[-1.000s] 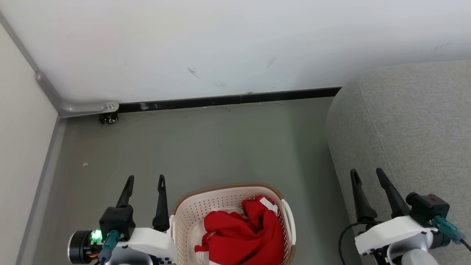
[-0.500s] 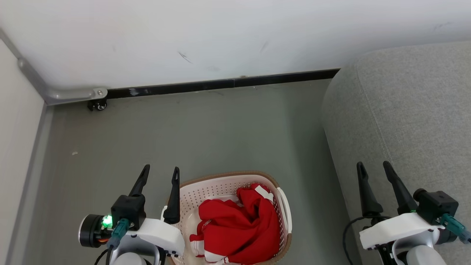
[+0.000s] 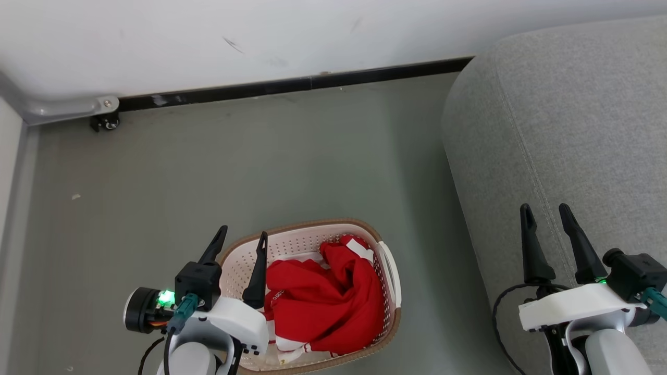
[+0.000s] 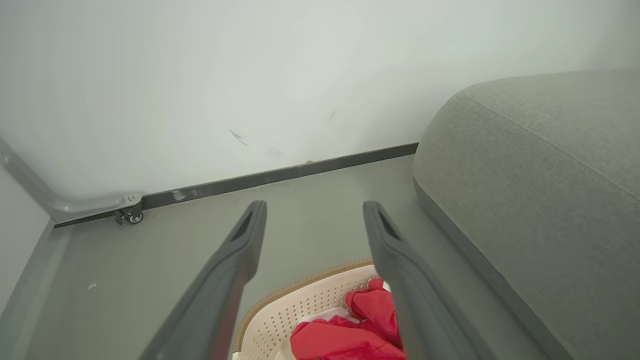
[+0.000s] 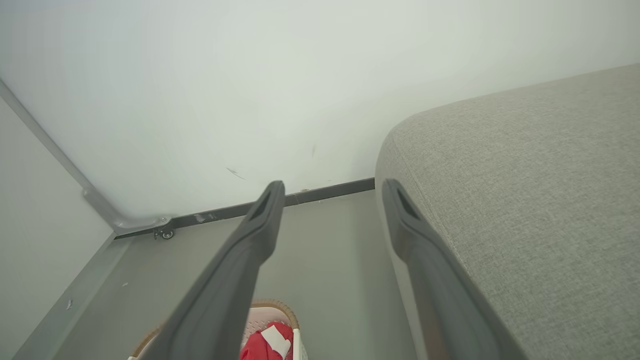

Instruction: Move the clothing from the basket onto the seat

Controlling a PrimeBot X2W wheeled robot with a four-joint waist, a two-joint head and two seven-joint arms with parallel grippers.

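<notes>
Your left hand (image 3: 244,231) hangs, fingers spread, over the left rim of the basket (image 3: 312,240), which is open on top with the clothing (image 3: 323,299) heaped inside. Bare floor (image 3: 292,156) runs between the basket and the seat (image 3: 563,130) bulking on your right, and the wall (image 3: 260,31) closes the far side.

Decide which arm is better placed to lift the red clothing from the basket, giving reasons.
Left, probably. The left gripper is open over the basket rim, beside the clothing; the right gripper hangs over the seat, farther off.
</notes>
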